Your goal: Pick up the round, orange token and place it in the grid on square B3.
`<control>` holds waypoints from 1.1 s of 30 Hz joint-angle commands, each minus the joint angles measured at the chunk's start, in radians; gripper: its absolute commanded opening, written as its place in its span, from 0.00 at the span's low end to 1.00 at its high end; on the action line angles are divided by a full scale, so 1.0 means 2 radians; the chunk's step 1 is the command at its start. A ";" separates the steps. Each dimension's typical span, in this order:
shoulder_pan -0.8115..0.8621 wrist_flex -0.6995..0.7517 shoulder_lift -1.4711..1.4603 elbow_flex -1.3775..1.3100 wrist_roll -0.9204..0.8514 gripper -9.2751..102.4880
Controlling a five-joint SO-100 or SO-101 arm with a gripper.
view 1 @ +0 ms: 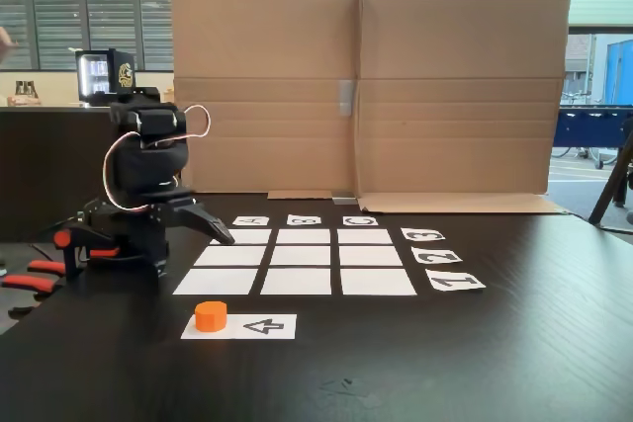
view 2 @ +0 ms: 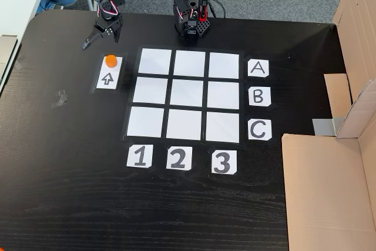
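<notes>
The orange token (view 1: 210, 315) (view 2: 110, 60) stands on one end of a white strip printed with a black arrow (view 1: 261, 326) (view 2: 107, 78), beside the grid (view 1: 297, 282) (view 2: 148, 90). Square B3 (view 1: 303, 236) (view 2: 223, 95) is a bare white rectangle in the row of card B and the column of card 3. My gripper (view 1: 203, 242) (view 2: 98, 40) hangs low over the table just beyond the token, apart from it. Its fingers point toward the token and stand open with nothing between them.
Cards A, B, C (view 2: 258, 96) and 1, 2, 3 (view 2: 178, 158) edge the grid. The arm's base (view 2: 189, 26) is clamped at the table edge by row A. A tall cardboard wall (view 1: 366, 86) (view 2: 329, 192) closes off the side past the letter cards.
</notes>
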 commanded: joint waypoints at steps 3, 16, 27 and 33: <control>-0.022 -0.002 -0.018 -0.041 0.018 0.76; -0.048 -0.005 -0.071 -0.076 0.041 0.76; -0.054 -0.015 -0.087 -0.081 0.050 0.76; -0.057 -0.023 -0.098 -0.083 0.054 0.75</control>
